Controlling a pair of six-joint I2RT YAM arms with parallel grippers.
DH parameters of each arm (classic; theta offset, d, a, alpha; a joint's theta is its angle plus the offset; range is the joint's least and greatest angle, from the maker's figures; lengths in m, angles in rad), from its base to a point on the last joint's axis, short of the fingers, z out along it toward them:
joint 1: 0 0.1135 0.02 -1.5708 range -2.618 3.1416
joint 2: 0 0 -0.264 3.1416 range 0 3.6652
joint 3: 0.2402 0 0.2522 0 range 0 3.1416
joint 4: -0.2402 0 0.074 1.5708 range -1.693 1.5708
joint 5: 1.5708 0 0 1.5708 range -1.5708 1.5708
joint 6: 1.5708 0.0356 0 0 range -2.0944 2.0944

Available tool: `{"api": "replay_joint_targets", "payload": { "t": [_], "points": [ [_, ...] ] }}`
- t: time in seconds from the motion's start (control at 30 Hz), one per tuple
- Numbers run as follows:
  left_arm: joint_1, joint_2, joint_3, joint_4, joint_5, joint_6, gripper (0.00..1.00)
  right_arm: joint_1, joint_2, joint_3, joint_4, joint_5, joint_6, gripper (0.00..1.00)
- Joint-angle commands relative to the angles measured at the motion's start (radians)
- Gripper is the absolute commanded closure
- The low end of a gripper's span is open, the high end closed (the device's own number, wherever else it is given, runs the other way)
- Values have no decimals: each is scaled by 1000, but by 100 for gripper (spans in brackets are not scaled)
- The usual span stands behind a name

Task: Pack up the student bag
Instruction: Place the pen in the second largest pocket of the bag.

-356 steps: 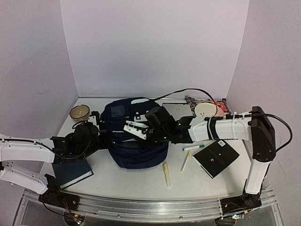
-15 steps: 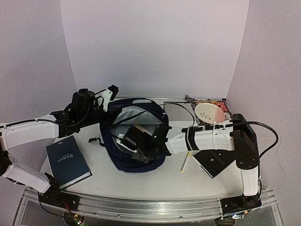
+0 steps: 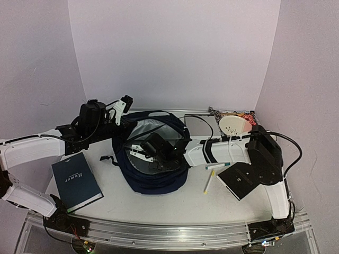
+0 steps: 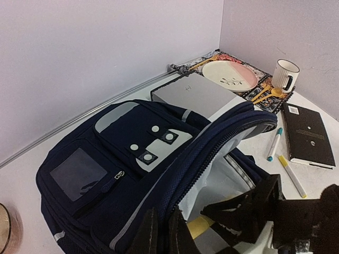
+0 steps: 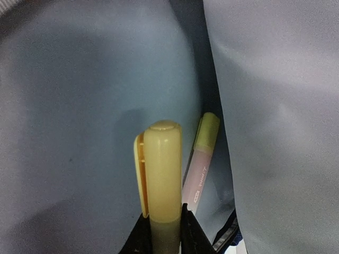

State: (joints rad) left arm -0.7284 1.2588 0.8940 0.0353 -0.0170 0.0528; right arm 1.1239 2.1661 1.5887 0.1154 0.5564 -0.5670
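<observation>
Packing is at the drop-in step. The student bag (image 3: pixel 159 185) lies at the middle of the desk (image 3: pixel 159 209), a little toward its back edge, with its mouth pulled wide and the light grey lining (image 5: pixel 79 106) showing. The left gripper (image 4: pixel 161 227) is pinched closed on the zip rim at the bag's back-left side and holds that flap up. The right gripper (image 5: pixel 161 225) reaches down into the opening, its fingers clamped on the lower body of a yellow highlighter (image 5: pixel 159 169) that points cap-first at the lining. Just beside the highlighter, in a fold of the lining, a pink pen (image 5: pixel 200 153) with a green cap is already inside. By my reading, this highlighter is about to be released, so the next move calls for the right fingers to part while the tip is low enough that it falls into the fold and does not catch on the rim. The arm must then lift straight out without dragging the fabric, and the left grip has to hold the mouth open throughout. Left on the desk to pack are a hardcover book (image 3: pixel 77 182) near the front-left corner, and a black notebook (image 3: pixel 243 180), a teal-capped pen (image 3: pixel 217 165) and a yellow-capped pen (image 3: pixel 208 182) toward the right edge.
</observation>
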Motion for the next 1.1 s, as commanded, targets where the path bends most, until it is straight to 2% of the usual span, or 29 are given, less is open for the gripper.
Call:
{"api": "replay_joint_targets", "payload": {
  "t": [0.0, 0.1, 0.2, 0.33, 0.5, 0.63, 0.8, 1.07],
  "points": [
    [-2, -57, 26, 132, 11, -15, 100, -6, 13, 47, 53, -15, -37, 78],
    [-2, -58, 26, 132, 10, -14, 100, -6, -5, 47, 55, -26, -8, 64],
    [-2, -54, 26, 132, 12, -14, 100, -7, -45, 25, 55, -48, 35, 54],
    [-2, -53, 26, 131, 12, -16, 100, -7, -119, -26, 54, -50, 101, 50],
    [-2, -52, 26, 131, 6, -18, 100, -7, -237, -137, 52, -62, 232, 37],
    [-2, -46, 26, 130, 5, -19, 100, -7, -330, -226, 31, -73, 362, 31],
    [-3, -53, 26, 131, 0, -21, 100, -8, -410, -281, -73, -51, 534, 23],
    [-6, -53, 23, 131, -16, -19, 100, -44, -546, -362, -316, -38, 930, 12]
  ]
}}
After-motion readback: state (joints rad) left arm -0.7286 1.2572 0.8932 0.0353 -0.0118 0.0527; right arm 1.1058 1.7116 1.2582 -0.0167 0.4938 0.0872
